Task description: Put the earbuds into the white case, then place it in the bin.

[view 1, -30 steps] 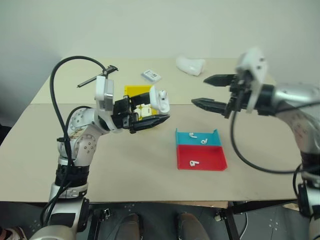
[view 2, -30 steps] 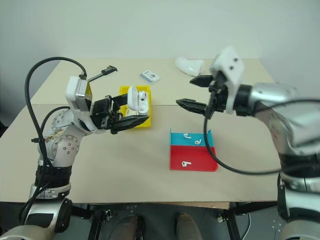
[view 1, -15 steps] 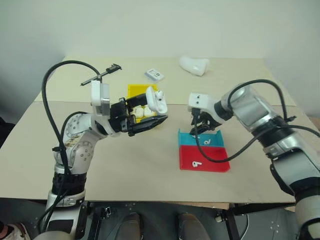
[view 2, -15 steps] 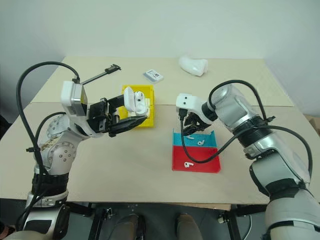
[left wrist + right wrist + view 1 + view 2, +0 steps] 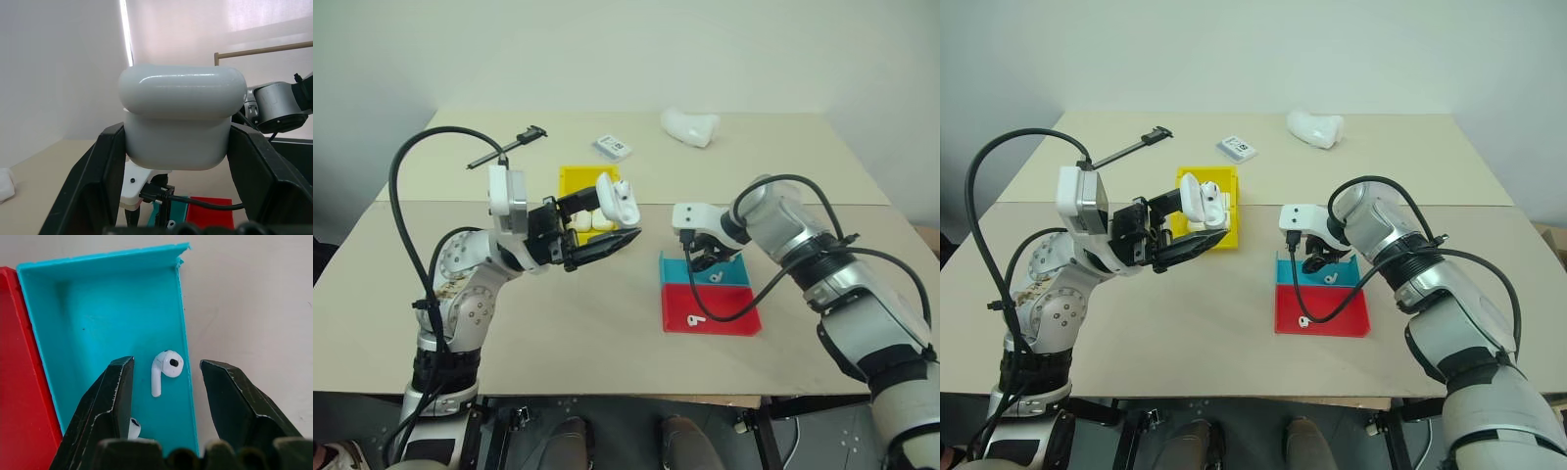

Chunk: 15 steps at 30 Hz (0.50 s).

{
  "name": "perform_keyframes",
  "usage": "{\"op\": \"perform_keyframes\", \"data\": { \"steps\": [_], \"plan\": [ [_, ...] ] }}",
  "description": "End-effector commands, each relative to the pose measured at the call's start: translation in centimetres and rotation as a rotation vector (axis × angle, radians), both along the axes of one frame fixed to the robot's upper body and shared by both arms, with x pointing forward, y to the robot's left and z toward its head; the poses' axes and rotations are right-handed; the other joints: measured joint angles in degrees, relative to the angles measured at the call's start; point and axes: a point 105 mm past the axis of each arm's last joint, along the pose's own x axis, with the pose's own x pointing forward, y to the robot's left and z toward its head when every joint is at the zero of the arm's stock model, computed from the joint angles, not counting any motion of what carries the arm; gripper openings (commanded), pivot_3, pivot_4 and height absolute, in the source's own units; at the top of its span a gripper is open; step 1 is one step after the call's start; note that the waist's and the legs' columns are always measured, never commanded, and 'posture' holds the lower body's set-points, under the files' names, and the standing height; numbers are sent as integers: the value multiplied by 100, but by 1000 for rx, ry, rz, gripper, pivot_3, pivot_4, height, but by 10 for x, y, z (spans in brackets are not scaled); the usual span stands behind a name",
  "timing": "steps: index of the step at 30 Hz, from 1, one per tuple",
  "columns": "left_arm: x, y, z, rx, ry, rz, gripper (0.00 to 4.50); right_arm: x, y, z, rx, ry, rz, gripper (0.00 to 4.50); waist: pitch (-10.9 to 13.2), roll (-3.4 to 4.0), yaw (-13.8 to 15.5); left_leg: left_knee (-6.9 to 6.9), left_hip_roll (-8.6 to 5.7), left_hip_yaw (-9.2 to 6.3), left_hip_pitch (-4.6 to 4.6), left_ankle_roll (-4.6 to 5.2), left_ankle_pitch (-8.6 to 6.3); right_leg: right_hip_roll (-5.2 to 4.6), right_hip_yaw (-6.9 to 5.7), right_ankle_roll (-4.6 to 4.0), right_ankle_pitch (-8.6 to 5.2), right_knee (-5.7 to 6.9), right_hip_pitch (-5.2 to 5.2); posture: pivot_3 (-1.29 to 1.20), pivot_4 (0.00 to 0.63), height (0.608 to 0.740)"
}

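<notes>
While one earbud (image 5: 164, 369) lies in the teal tray (image 5: 98, 318) between the spread fingers of the right tool (image 5: 164, 382), the left tool (image 5: 607, 227) squeezes the white case (image 5: 181, 122), held up beside the yellow bin (image 5: 576, 179) on the worktop (image 5: 587, 313).

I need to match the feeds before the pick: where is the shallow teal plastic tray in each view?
Left eye: teal tray, right of centre, under the right gripper.
Right eye, centre.
Left wrist, low, below the held white case.
Right wrist, around the fingers.
Shared landmark: adjoining red tray.
</notes>
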Motion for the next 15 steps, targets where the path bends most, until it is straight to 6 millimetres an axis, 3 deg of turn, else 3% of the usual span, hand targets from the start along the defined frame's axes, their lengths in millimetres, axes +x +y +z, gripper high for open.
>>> {"op": "perform_keyframes", "data": {
  "steps": [1, 15],
  "plan": [
    [-9, -2, 11, -20, -65, -14, 2792, 1, -1, 5, 12, -21, 11, 2637, 0, 0, 6, 0, 0, 0, 0, 0, 0, 0, 0, 0, 0, -1, 1, 0, 150, 740],
    [-13, -2, 8, -19, -51, -16, 2792, -1, -2, -9, 3, 6, 11, 2637, 0, 0, -1, 0, 0, 0, 2, 0, 0, 0, 0, 0, 0, 1, 1, 0, 150, 740]
  ]
}}
